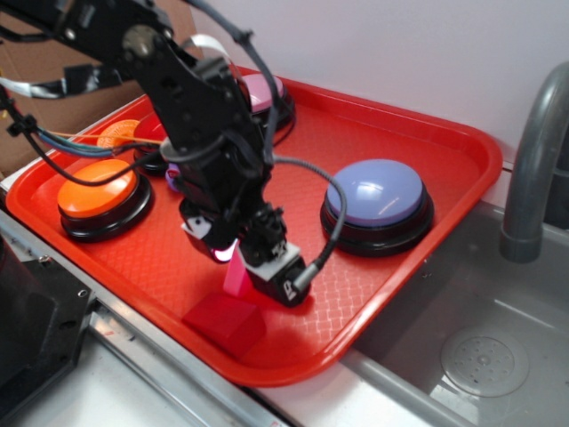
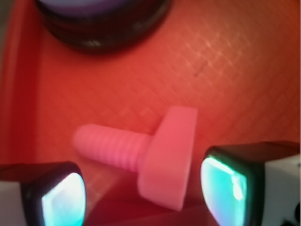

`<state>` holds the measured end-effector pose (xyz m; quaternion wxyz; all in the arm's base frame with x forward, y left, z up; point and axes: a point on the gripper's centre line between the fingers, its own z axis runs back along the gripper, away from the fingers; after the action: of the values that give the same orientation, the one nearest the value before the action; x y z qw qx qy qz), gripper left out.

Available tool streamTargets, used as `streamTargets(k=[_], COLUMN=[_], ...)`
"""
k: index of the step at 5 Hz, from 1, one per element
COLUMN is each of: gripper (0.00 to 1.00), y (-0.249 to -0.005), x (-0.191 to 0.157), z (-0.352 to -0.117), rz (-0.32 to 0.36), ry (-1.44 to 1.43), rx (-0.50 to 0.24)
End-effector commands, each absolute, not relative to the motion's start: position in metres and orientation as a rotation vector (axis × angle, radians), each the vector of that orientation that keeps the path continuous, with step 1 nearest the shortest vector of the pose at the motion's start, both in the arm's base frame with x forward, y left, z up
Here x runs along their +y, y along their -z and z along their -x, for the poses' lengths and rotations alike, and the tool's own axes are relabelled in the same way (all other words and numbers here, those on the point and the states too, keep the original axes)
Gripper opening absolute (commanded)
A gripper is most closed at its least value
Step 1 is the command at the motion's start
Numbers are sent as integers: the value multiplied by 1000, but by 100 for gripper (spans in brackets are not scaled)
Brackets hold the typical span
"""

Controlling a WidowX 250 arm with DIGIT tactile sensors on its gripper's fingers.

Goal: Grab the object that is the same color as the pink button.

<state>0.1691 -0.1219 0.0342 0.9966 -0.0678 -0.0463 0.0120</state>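
While pincer (image 2: 141, 197) straddles pink bolt (image 2: 155, 155), fingers apart, red tray (image 2: 244, 70) clear ahead

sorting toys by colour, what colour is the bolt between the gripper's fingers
Pink bolt, clearest in the wrist view.

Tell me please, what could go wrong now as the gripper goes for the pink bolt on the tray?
1. The gripper is open, and the pink bolt lies with its square head between the fingers; closing on the flat head's edge could make it twist or squirt out.
2. The red block sits right beside the bolt, so a finger might bump it.
3. The red tray doesn't hold the bolt in place, so a nudge may shift it.
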Motion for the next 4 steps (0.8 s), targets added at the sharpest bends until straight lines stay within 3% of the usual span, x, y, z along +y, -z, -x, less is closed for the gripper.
streamTargets(k=[1,4], gripper=[0,0], y=[-35,-56], x=[-127,-122], z=[-174,-184], rz=[111,72], ry=[-58,-90], rx=[-121,-143])
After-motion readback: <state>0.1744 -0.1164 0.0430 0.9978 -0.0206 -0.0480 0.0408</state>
